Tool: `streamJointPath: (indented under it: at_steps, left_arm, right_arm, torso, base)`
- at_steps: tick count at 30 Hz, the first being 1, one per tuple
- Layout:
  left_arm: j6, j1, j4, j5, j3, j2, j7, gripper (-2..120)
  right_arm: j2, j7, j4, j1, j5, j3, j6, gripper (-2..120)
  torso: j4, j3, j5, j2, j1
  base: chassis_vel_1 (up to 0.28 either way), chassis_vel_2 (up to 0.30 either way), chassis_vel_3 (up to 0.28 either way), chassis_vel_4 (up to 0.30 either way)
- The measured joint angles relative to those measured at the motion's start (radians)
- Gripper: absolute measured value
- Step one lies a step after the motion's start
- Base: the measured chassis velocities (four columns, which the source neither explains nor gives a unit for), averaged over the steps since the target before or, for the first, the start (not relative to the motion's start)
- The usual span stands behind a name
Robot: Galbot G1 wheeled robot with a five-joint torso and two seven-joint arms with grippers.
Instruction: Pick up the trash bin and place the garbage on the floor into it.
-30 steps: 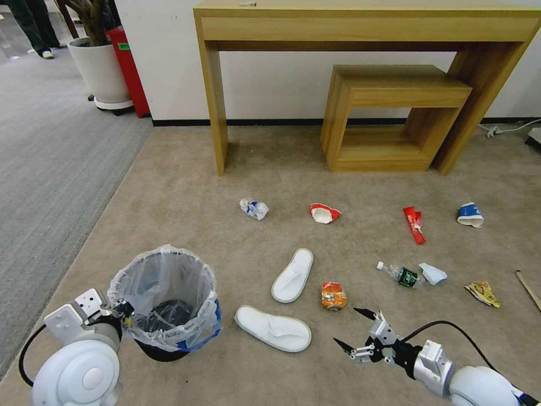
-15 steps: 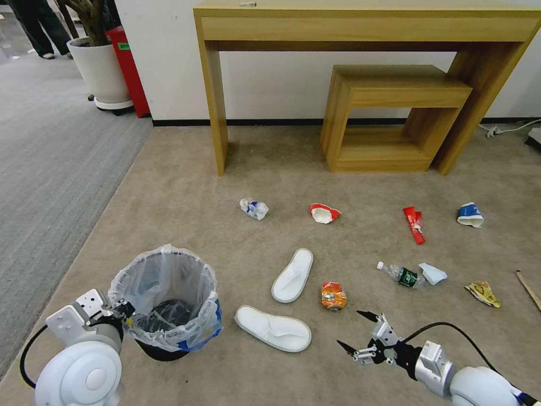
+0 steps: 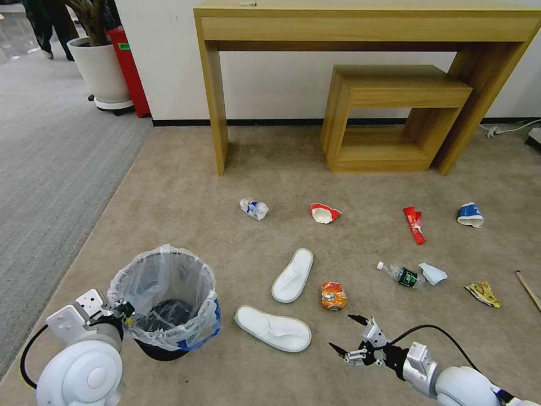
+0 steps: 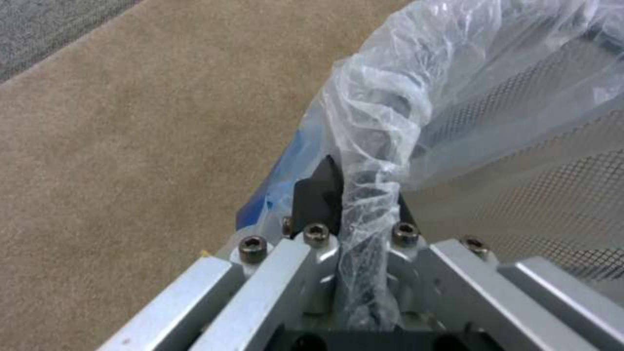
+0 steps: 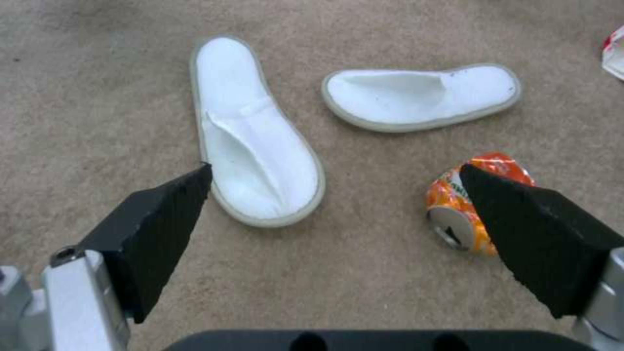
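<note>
Beige carpet (image 3: 186,186): bag-lined bin (image 3: 169,293) rim clamped by L pincer (image 4: 351,195); R pincer (image 3: 348,334) spread apart.

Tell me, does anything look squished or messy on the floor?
Yes. A squashed orange can lies on its side on the carpet, near two white slippers pointing different ways. Crushed cups and a red wrapper are scattered farther off.

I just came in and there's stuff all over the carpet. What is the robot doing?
It is tidying up. Its left gripper is shut on the rim of the trash bin, the one lined with a plastic bag. Its right gripper is open, low over the floor, near a crushed orange can and two white slippers. Cups, a bottle and wrappers lie on the carpet, not yet in the bin.
</note>
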Motion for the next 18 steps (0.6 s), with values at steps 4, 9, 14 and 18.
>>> streamJointPath:
  at_steps: [4,9,14,18]
  left_arm:
    - [-0.002,-0.002,0.007,0.004,0.001,0.000,0.003,1]
    - [-0.004,-0.008,0.015,0.011,0.003,-0.004,0.007,1]
    - [-0.006,-0.008,0.021,0.027,0.004,-0.011,0.017,1]
    - [-0.006,-0.009,0.025,0.032,0.004,-0.014,0.020,1]
  right_arm:
    - [0.009,0.000,-0.020,0.025,0.001,-0.030,0.004,97]
    - [0.028,0.000,-0.058,0.085,0.006,-0.090,0.006,97]
    - [0.050,0.000,-0.100,0.148,0.011,-0.147,0.012,97]
    - [0.068,-0.001,-0.132,0.210,0.018,-0.197,0.016,96]
  torso:
    - [0.0000,0.000,0.0000,0.000,0.000]
    - [0.0000,0.000,0.0000,0.000,0.000]
    - [0.0000,0.000,0.0000,0.000,0.000]
    - [0.0000,0.000,0.0001,0.000,0.000]
  base:
    - [0.000,0.000,0.000,0.000]
    - [0.000,0.000,0.000,0.000]
    - [0.000,0.000,0.000,0.000]
    - [0.000,0.000,0.000,0.000]
